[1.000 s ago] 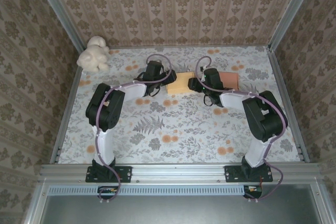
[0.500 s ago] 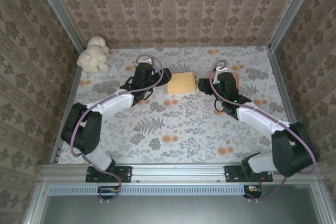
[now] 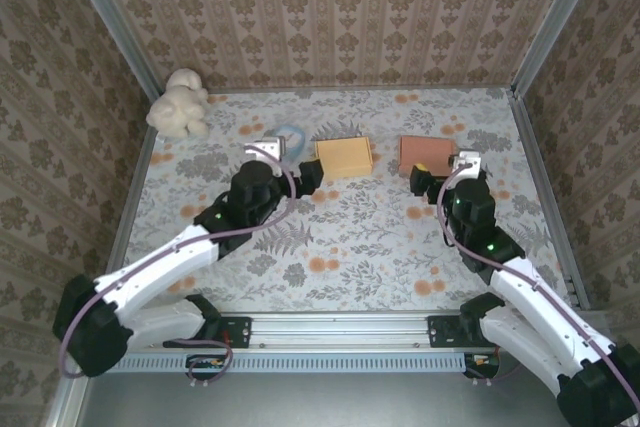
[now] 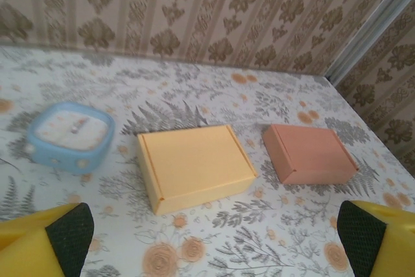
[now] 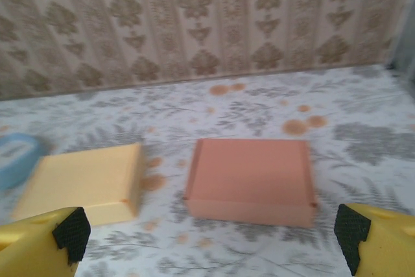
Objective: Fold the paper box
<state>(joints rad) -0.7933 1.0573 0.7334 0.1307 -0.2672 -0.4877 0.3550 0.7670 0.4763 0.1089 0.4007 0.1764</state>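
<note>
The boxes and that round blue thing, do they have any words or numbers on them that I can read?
No text can be read anywhere.
yellow box: plain lid, no words.
orange box: plain lid, no words.
blue thing: a small dark mark on its white top, too blurred to read.
table cover and walls: flower and leaf patterns, no writing.

No text, label, brand or number can be read in any view. The lids of the yellow paper box (image 4: 194, 165) and the orange paper box (image 4: 310, 154) are plain card. The white face of the small blue square object (image 4: 70, 135) bears faint marks, too blurred to make out.
</note>
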